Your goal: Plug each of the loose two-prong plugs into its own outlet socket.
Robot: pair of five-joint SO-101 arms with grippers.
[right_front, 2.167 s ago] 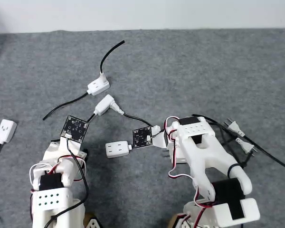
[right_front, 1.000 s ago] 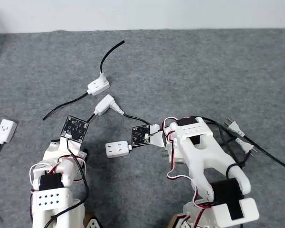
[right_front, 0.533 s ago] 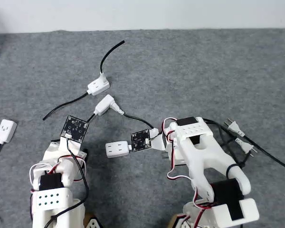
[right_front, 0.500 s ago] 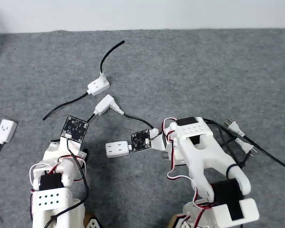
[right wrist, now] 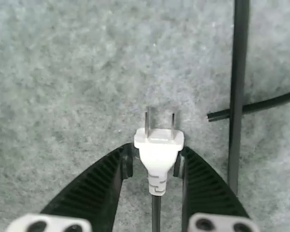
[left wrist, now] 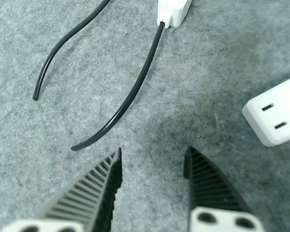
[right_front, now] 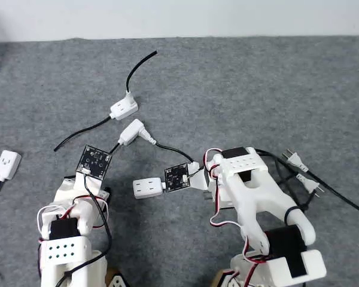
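Worktop (right_front: 239, 84): grey and fuzzy, and it carries all the things you work with.
Right arm (right_front: 257, 191): it stands at the near edge, right of the middle, and bends toward the middle of the worktop.
Left arm (right_front: 72, 227): it stands at the near edge, toward the left corner.
Right end effector (right wrist: 154, 153): its two fingers stand part open on either side of the body of a white plug, not yet closed on it. The two prongs are free and point away from the wrist.
Left end effector (left wrist: 153, 157): your fingers here stand apart with nothing between them, over bare grey worktop.
Middle socket (right_front: 148, 188): a white block that lies flat between the two arms, near the near edge.
Far socket (right_front: 124, 108): white, on a black cord, left of the middle and toward the far edge.
Edge socket (right_front: 7, 164): white, close to the left edge.
Farther loose plug (right_front: 294, 159): it lies toward the right edge, just beside the right arm.
Nearer loose plug (right_front: 311, 184): it lies near the first one, closer to the near edge.
Black cable (right wrist: 239, 72): it runs beside the plug between the right fingers.
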